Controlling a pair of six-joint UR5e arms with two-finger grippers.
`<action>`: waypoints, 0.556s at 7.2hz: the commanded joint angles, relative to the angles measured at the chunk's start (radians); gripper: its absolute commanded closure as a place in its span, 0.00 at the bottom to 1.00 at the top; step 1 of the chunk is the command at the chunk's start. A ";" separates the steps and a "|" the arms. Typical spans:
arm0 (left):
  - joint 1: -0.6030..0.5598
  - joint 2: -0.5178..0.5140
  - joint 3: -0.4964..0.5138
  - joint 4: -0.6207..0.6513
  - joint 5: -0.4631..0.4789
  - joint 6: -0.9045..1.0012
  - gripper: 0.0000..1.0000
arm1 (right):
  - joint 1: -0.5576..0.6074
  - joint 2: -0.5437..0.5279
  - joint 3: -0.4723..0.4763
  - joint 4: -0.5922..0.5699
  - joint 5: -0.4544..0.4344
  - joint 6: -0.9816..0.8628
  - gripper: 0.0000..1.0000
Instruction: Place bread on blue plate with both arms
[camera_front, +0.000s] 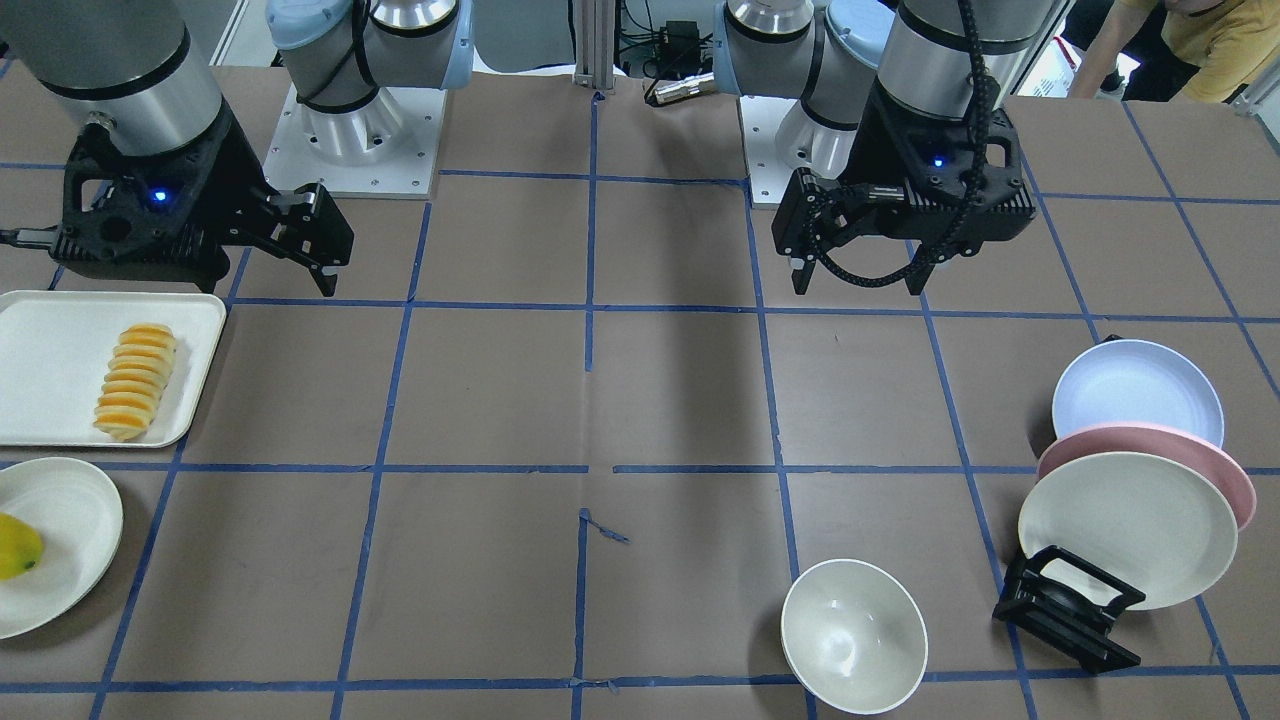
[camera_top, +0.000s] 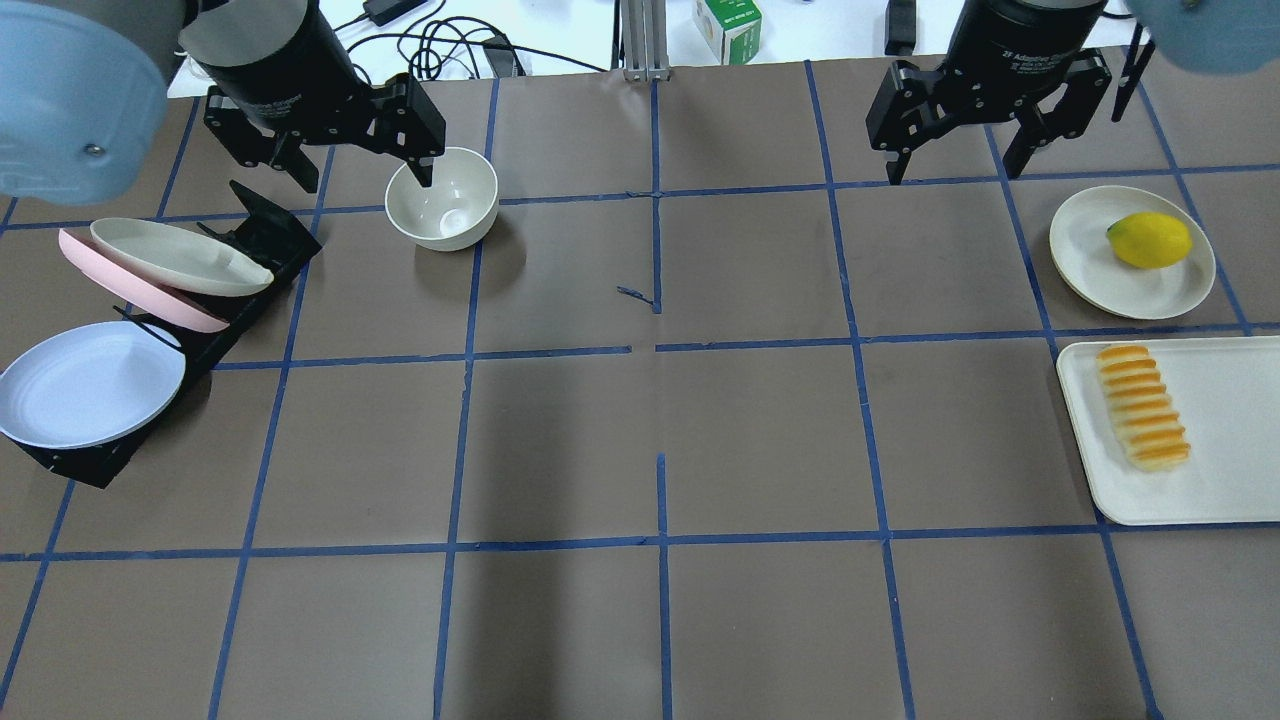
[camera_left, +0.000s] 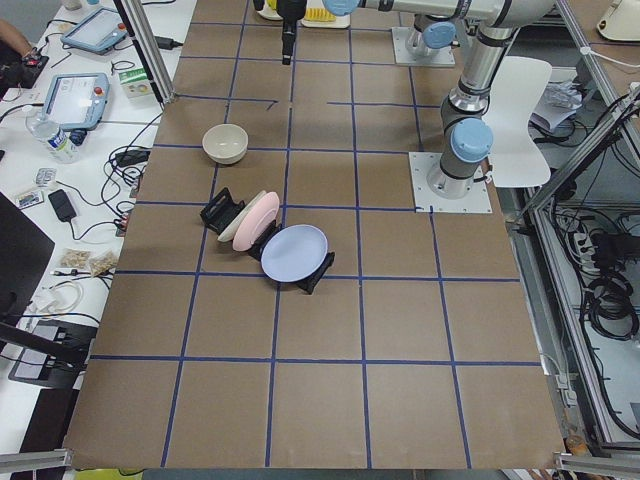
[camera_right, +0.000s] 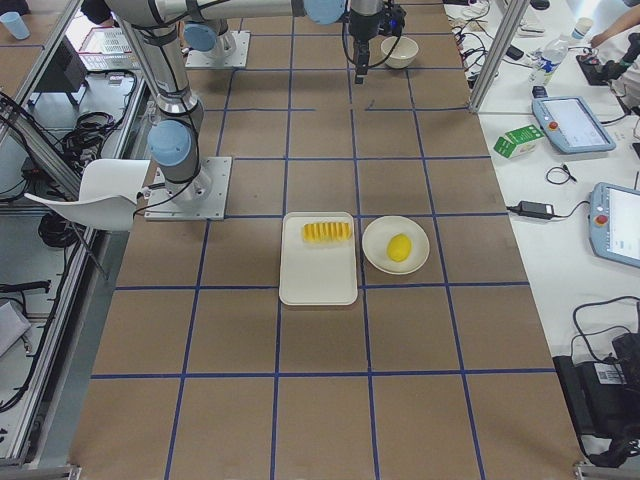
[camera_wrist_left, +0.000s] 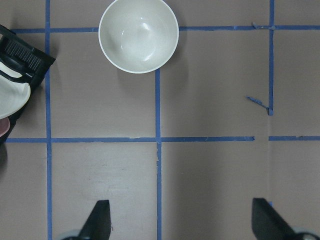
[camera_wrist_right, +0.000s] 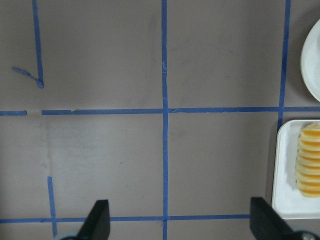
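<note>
Overhead, the right gripper (camera_top: 950, 170) hangs at upper right, jaws spread wide and empty. The ridged, orange-topped bread (camera_top: 1142, 407) lies well below it on a white rectangular tray (camera_top: 1230, 480) at the right edge. The left gripper (camera_top: 362, 165), equally spread and empty, hovers at upper left. The matte, round blue plate (camera_top: 85, 385) leans in a black rack (camera_top: 270, 235) at the left edge.

Wht bowl (camera_top: 441, 198), tray (camera_top: 1230, 430), rack (camera_top: 268, 218), lemon (camera_top: 1148, 240) on plate (camera_top: 1085, 240)
</note>
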 joint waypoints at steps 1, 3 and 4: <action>0.000 -0.001 0.000 0.000 0.000 -0.002 0.00 | -0.001 0.000 0.010 -0.022 -0.005 0.005 0.00; 0.000 -0.001 0.000 0.000 0.000 -0.002 0.00 | -0.001 0.000 0.012 -0.016 -0.005 0.008 0.00; 0.000 -0.001 -0.002 0.000 0.000 -0.002 0.00 | -0.001 0.000 0.012 -0.012 -0.005 0.010 0.00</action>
